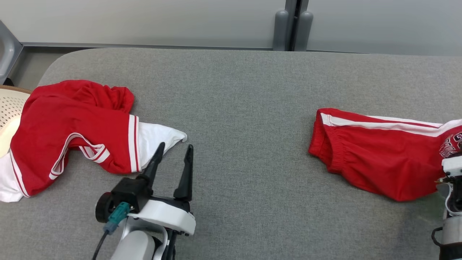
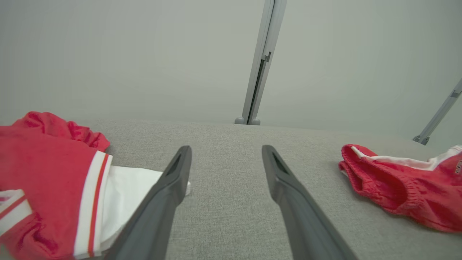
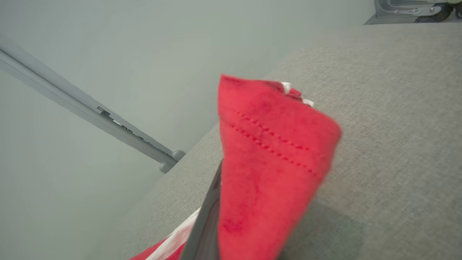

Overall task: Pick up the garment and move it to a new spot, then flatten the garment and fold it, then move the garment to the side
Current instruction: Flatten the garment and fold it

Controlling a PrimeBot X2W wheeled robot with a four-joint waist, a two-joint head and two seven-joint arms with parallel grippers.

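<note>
Our right pincer (image 1: 453,169) clamps the red shorts (image 1: 375,162) at the right edge; we should lift slowly, clearing the bench (image 1: 245,108). Our left pincer (image 1: 175,146), lower left, gapes open.

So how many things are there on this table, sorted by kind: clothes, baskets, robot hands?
Clothes: 2 (jersey, shorts)
Baskets: 1 (basket, at the table's left edge, partly under the jersey)
Robot hands: 2 (left gripper, open; right gripper, shut on the shorts)
Total: 5
</note>
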